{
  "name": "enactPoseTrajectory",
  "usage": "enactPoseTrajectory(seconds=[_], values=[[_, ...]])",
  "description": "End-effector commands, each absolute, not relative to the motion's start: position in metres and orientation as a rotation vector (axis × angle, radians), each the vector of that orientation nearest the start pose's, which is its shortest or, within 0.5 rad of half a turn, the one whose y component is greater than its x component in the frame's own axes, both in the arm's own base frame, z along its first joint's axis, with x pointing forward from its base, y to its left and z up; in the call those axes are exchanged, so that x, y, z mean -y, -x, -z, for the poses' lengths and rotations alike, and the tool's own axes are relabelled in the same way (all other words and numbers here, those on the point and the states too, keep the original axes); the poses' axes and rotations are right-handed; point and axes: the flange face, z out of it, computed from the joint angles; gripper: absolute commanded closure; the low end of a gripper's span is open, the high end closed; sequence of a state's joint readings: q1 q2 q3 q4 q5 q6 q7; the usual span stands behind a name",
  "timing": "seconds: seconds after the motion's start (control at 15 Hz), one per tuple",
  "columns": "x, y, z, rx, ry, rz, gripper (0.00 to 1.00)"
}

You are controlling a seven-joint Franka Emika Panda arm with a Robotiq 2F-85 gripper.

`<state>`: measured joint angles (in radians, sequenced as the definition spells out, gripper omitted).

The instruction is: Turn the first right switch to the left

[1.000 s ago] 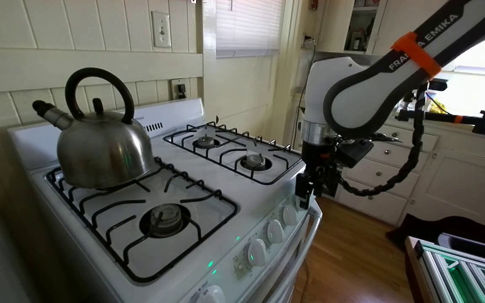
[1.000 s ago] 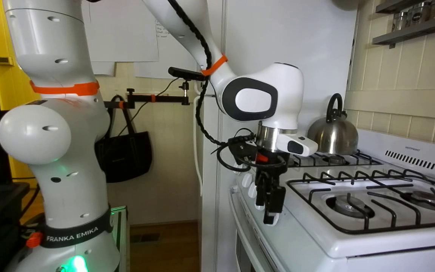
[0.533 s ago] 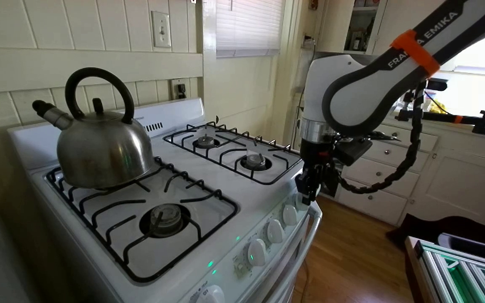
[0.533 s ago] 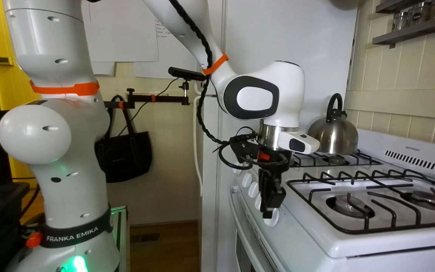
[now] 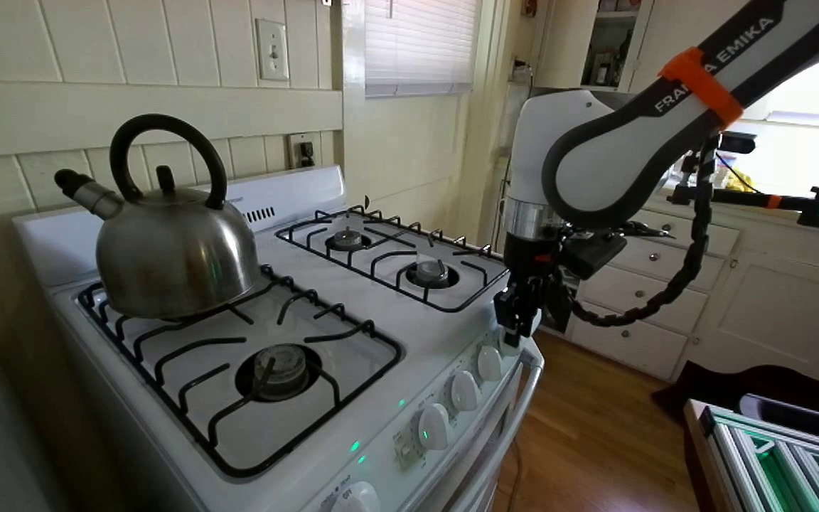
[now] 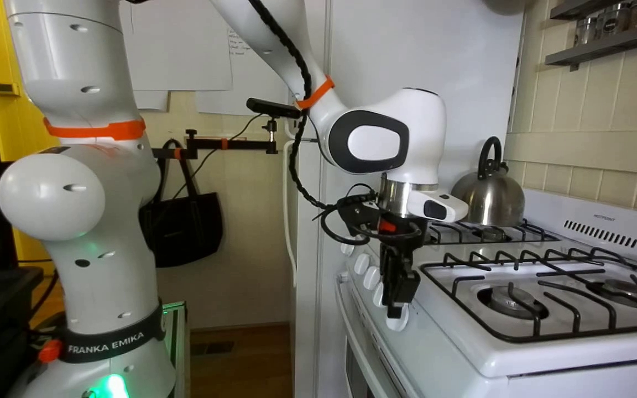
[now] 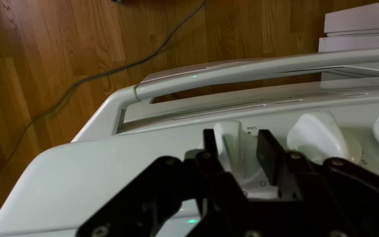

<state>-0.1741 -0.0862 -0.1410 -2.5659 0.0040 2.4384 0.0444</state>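
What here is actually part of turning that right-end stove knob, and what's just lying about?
Part of the job:
right-end stove knob
robot's black fingers

Just there:
kettle
black bag
jars
other white knobs

- The arm [image 6: 421, 130] is finished in glossy white, with a dark-rimmed oval panel [image 6: 375, 148].
- Orange straps [image 6: 316, 94] are wrapped around it.
- "FRANKA EMIKA" is lettered in white on a black band [image 6: 111, 345].
- A ridged black cable [image 5: 700, 227] is strung alongside.
- A silver collar [image 6: 395, 198] is fitted above what seems a small red patch [image 6: 387, 227].
- The gripper [image 7: 237, 134] is coloured black, dotted with round screws [image 7: 100, 231].
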Motion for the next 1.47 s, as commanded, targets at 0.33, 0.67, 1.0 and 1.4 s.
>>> enactPoseTrajectory(seconds=[0.33,0.67,1.0,1.4], values=[[0.13,-0.421,-0.294,-0.58,3.078,-0.03,0.97],[0.117,-0.42,-0.297,-0.485,3.136,-0.024,0.96],[0.095,-0.42,-0.299,-0.342,3.245,-0.052,0.96],[0.078,-0.42,-0.301,-0.255,3.339,-0.068,0.96]])
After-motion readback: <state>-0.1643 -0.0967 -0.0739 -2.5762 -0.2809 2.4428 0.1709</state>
